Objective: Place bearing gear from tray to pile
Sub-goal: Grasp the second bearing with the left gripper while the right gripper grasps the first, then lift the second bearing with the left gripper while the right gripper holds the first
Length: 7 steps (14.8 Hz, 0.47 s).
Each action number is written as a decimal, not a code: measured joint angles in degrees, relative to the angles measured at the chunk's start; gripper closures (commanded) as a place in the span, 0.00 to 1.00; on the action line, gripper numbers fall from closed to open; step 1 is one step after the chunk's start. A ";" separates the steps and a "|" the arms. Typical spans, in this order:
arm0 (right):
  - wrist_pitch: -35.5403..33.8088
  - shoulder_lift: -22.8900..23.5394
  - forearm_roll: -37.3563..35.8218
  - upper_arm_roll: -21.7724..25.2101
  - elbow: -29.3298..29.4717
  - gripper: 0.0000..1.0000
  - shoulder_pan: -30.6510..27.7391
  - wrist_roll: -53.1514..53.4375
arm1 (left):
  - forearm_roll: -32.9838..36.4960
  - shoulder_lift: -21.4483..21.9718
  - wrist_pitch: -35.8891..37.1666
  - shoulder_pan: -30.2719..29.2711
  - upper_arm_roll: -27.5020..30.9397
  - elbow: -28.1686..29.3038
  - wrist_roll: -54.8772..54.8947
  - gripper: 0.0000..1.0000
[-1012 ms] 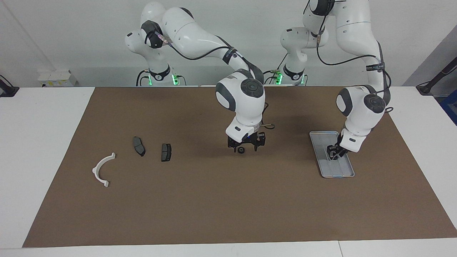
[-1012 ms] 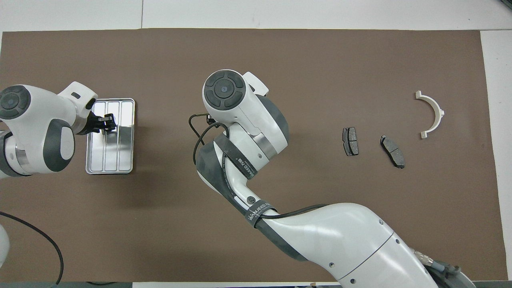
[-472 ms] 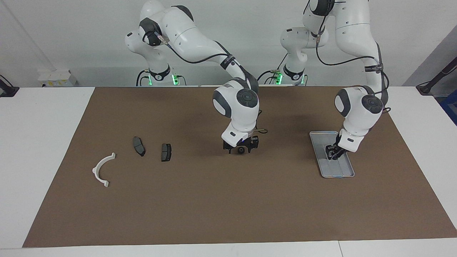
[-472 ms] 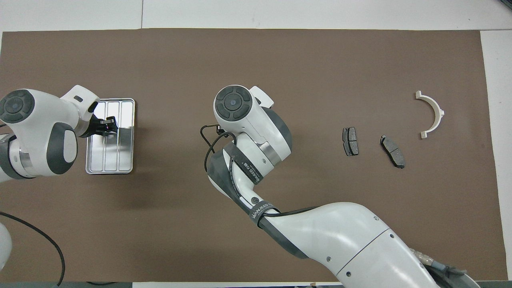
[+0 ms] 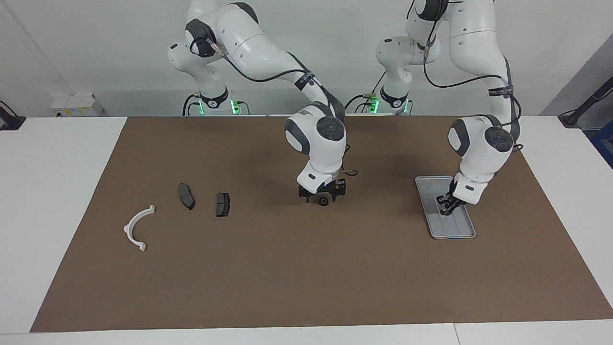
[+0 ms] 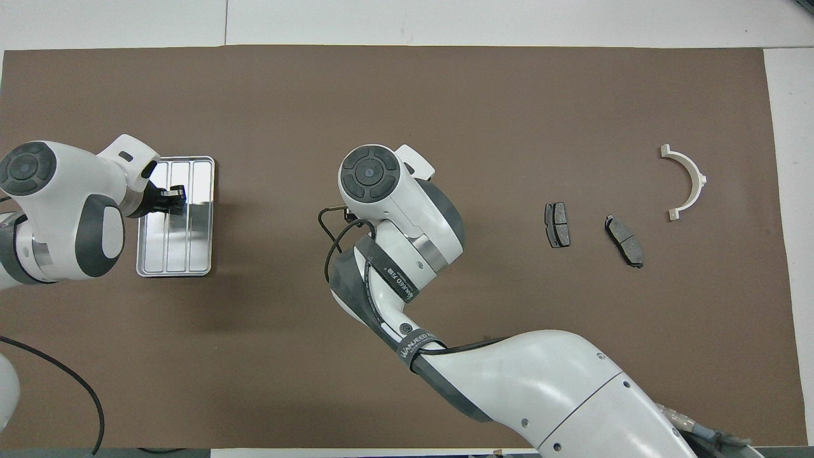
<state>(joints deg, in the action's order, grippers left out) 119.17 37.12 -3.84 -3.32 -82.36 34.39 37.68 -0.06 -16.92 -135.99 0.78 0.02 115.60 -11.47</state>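
Observation:
The small black bearing gear (image 5: 323, 201) lies on the brown mat at the table's middle. My right gripper (image 5: 322, 197) is open and hangs low over it, one finger on each side. In the overhead view the right arm's wrist (image 6: 369, 175) hides both. The silver ribbed tray (image 5: 457, 232) lies toward the left arm's end and also shows in the overhead view (image 6: 197, 248). My left gripper (image 5: 447, 209) (image 6: 173, 197) is low over the tray. The pile is the white bracket (image 5: 127, 229) (image 6: 699, 178) and two dark pads (image 5: 186, 196) (image 5: 222, 204) (image 6: 557, 224) (image 6: 624, 240).
A brown mat (image 5: 306, 278) covers most of the white table (image 5: 43, 201). A white box (image 5: 76, 104) sits at the table's edge by the wall, at the right arm's end. A long stretch of bare mat lies between the gear and the pads.
My right gripper has shifted slightly toward the right arm's end and now straddles the gear, which has not moved. My left gripper has stayed nearly still over the tray.

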 measured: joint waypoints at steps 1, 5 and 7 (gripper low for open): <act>0.19 -0.03 0.00 -0.01 -0.32 0.06 0.00 0.00 | -0.18 0.19 2.49 1.01 -0.24 -1.71 -2.74 1.00; 0.41 -0.34 0.01 -0.11 -0.84 0.06 0.16 0.00 | -0.22 1.88 12.80 7.81 -0.63 -8.77 -16.15 1.00; 0.75 -0.49 0.04 -0.11 -1.11 0.06 0.47 0.00 | -0.22 2.51 16.19 10.00 -0.73 -10.73 -19.83 1.00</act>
<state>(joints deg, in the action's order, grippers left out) 119.93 36.63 -3.80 -3.44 -83.46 34.85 37.68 -0.29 -14.42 -119.80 10.78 -0.71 104.87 -31.30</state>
